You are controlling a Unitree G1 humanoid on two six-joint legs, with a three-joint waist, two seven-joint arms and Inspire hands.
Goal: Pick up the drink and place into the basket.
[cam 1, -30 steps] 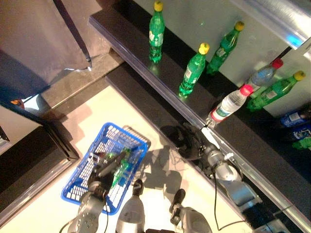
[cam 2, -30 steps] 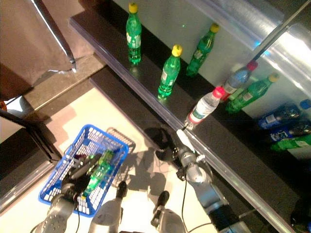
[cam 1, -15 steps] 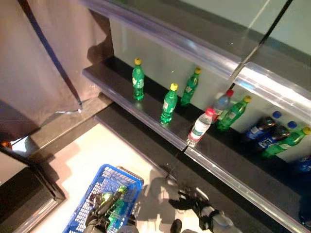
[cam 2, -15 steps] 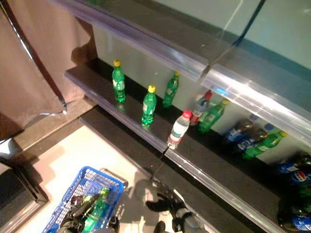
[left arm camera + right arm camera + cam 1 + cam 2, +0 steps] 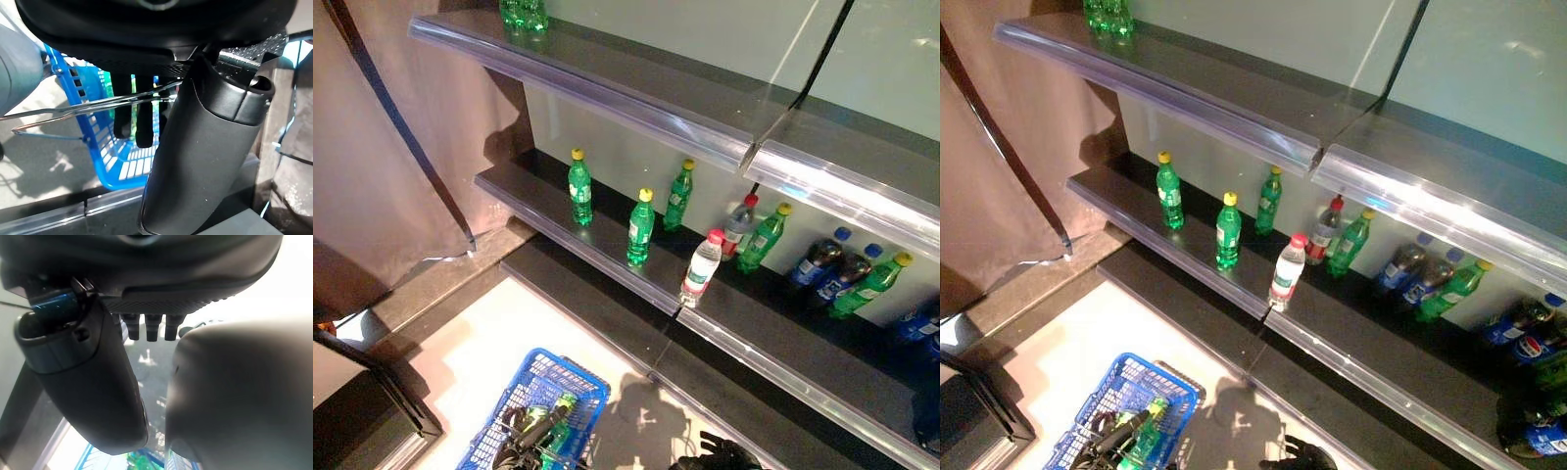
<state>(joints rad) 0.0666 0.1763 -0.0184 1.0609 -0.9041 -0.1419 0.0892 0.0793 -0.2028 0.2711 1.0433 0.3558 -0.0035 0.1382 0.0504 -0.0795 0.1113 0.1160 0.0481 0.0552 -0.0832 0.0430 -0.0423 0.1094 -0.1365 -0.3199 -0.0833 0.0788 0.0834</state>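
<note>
Shelving (image 5: 607, 245) fills the background, its rows of bottles standing upright along the front edge. Below, above the pale floor (image 5: 499, 343), is the blue basket (image 5: 582, 377), hung by its wire handle from the left hand (image 5: 524, 431), whose fingers are curled round that handle. A green drink (image 5: 1148, 431) lies inside, long axis slanted, cap toward the shelving. Risk: a swinging basket could tip it out. The right hand (image 5: 720, 455) hangs low; its fingers are open.
</note>
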